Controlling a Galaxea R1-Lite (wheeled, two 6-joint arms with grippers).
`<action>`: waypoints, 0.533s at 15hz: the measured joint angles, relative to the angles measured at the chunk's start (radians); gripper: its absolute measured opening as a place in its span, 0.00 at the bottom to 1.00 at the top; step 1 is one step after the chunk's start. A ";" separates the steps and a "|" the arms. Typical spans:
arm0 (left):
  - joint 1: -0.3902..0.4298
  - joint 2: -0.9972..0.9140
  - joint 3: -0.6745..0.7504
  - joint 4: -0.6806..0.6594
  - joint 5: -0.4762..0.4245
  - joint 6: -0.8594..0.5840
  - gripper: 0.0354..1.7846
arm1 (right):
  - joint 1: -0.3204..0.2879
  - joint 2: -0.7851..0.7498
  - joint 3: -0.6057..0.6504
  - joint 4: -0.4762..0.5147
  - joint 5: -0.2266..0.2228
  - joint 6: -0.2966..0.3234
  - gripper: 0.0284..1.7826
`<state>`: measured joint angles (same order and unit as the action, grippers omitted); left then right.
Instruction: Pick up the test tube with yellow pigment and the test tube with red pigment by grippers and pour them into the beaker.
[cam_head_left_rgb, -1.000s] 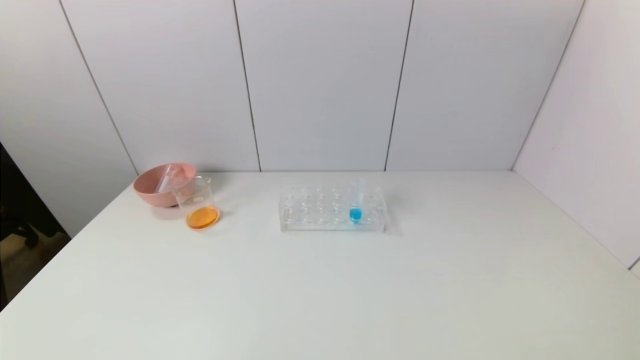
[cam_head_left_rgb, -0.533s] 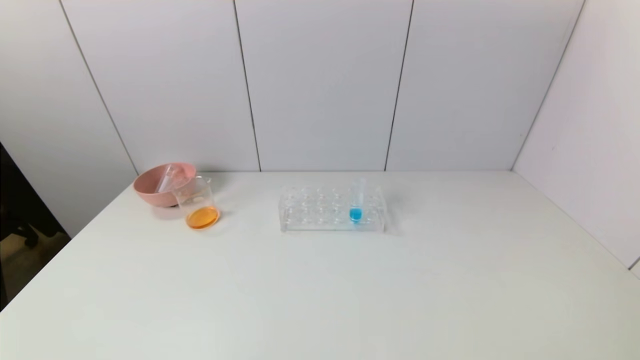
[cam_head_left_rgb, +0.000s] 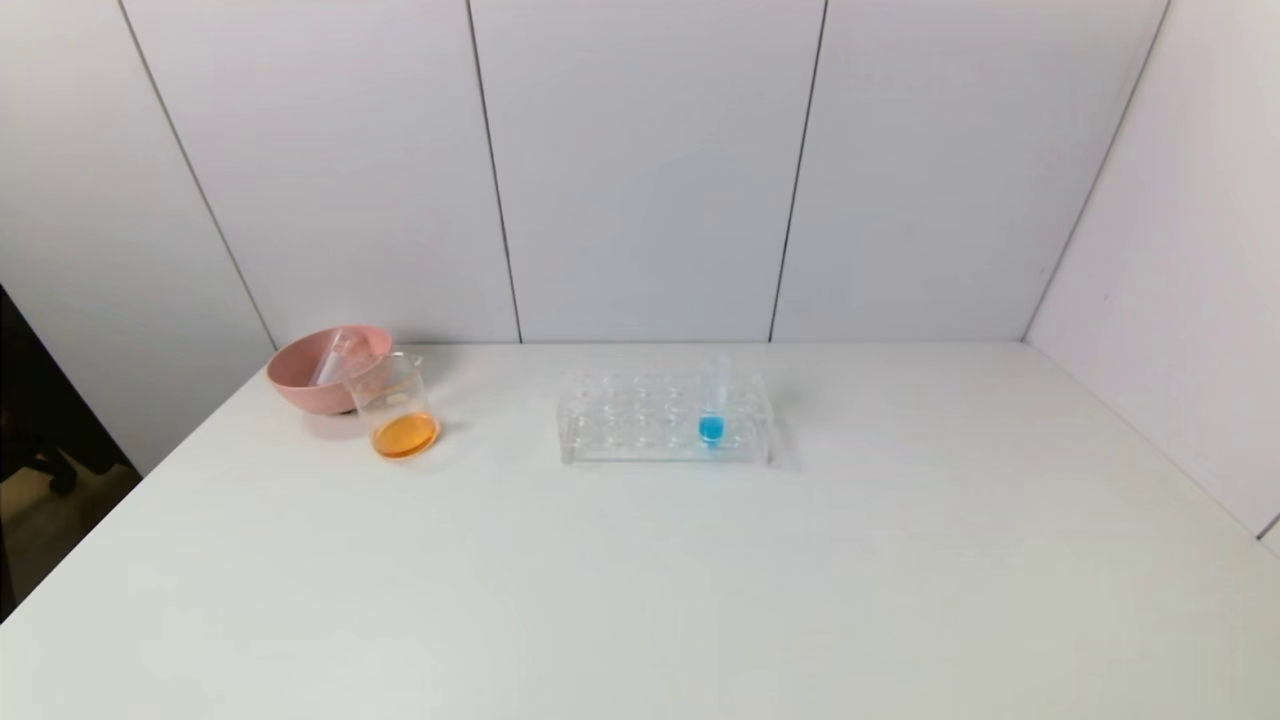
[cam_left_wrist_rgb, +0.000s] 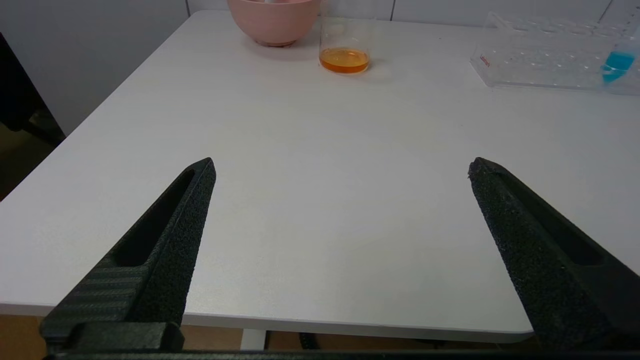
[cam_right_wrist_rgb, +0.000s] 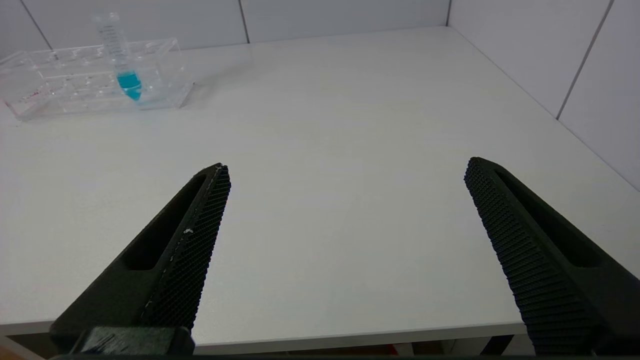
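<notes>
The clear beaker (cam_head_left_rgb: 394, 405) stands at the back left of the table with orange liquid in its bottom; it also shows in the left wrist view (cam_left_wrist_rgb: 345, 37). No tube with yellow or red liquid is in view. Clear empty tubes lean in the pink bowl (cam_head_left_rgb: 312, 380) behind the beaker. My left gripper (cam_left_wrist_rgb: 340, 167) is open and empty at the table's front edge. My right gripper (cam_right_wrist_rgb: 345, 167) is open and empty at the front edge too. Neither gripper shows in the head view.
A clear many-holed rack (cam_head_left_rgb: 664, 418) stands mid-table and holds one tube with blue liquid (cam_head_left_rgb: 712, 405); the rack (cam_right_wrist_rgb: 75, 85) and that tube (cam_right_wrist_rgb: 122, 60) also show in the right wrist view. White wall panels close the back and right.
</notes>
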<state>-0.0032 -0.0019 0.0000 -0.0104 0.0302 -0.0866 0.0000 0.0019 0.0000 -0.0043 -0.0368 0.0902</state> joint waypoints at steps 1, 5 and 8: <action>0.000 0.000 0.000 0.002 0.000 0.000 0.99 | 0.000 0.000 0.000 0.000 0.000 0.000 0.96; 0.000 0.001 0.000 0.003 0.000 0.000 0.99 | 0.000 0.000 0.000 -0.001 0.000 0.001 0.96; 0.000 0.001 0.000 0.003 0.000 0.000 0.99 | 0.000 0.000 0.000 -0.001 -0.001 0.004 0.96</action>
<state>-0.0032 -0.0009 0.0000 -0.0072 0.0302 -0.0866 0.0000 0.0019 0.0000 -0.0051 -0.0379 0.0943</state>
